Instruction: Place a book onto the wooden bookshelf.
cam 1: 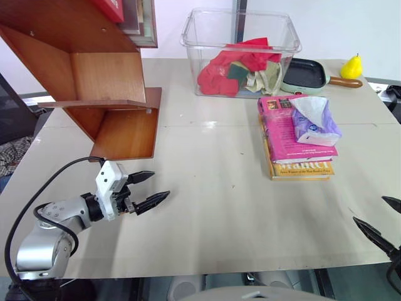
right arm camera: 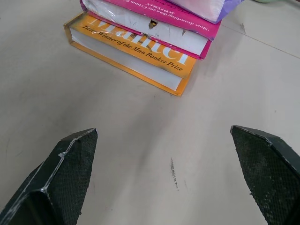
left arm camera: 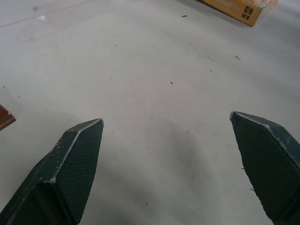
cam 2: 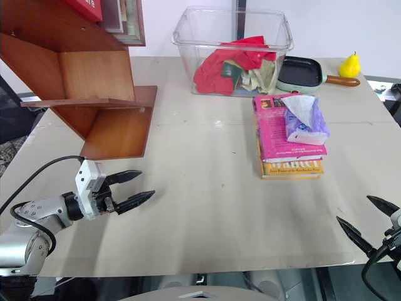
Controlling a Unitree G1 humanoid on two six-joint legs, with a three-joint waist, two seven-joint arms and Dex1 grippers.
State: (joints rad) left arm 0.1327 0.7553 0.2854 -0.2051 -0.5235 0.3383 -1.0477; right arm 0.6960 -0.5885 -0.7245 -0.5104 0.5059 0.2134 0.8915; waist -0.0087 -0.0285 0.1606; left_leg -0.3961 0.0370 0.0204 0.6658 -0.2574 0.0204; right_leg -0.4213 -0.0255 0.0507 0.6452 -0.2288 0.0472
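Observation:
The pink book [cam 1: 285,135] lies flat on a yellow-orange book [cam 1: 301,169] at the right of the table, with a purple tissue pack [cam 1: 315,121] resting on its cover. At the far left stands the reddish-brown wooden bookshelf [cam 1: 109,75], its lowest ledge near the table top. My left gripper [cam 1: 150,189] hovers open over bare table just in front of the bookshelf. Low at the table's right front edge, my right gripper [cam 1: 383,218] is open and points toward the stacked books [right arm camera: 154,35], well short of them.
A clear plastic bin [cam 1: 241,53] with red and beige cloths stands at the back centre. Beside it lie a small green pan [cam 1: 307,75] and a yellow pear [cam 1: 351,66]. Books lean on the bookshelf's upper ledge [cam 1: 135,19].

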